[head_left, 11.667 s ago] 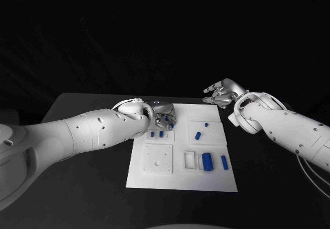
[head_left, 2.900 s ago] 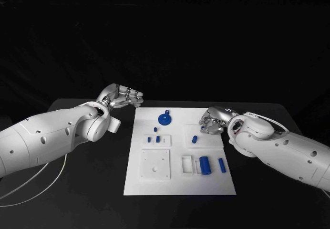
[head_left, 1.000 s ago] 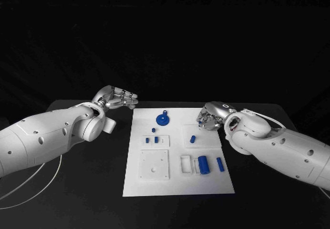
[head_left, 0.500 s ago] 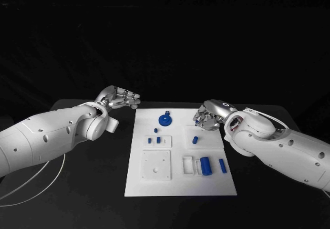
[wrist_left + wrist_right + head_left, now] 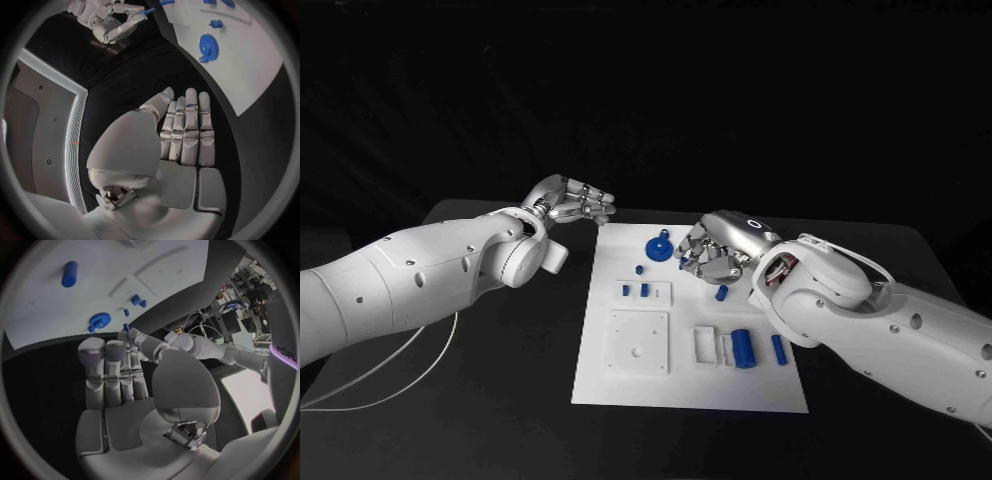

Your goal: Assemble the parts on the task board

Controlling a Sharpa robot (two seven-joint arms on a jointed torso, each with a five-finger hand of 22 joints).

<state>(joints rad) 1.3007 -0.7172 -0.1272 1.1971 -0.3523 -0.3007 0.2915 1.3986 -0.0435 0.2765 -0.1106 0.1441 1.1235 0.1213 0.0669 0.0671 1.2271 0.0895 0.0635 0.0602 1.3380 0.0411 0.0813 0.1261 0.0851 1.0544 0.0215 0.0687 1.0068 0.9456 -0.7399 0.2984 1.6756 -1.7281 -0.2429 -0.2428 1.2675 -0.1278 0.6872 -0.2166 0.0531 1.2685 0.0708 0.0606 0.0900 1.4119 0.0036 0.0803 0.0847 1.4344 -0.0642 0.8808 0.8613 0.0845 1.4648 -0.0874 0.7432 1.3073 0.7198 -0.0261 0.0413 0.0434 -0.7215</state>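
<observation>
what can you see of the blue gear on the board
The blue gear is a small toothed wheel, plastic by its look, with a raised hub in the middle. It sits on the far end of the white board, with a small blue peg apart from it. Neither hand touches it; the right hand hovers beside it. The left wrist view shows its teeth.

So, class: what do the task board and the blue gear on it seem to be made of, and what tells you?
Task board: looks like matte white plastic, a thin flat plate with shallow moulded recesses and no glare; painted metal is possible. Blue gear: probably moulded or printed plastic, given its saturated, uniform colour, fine teeth in the left wrist view and dull surface.
</observation>
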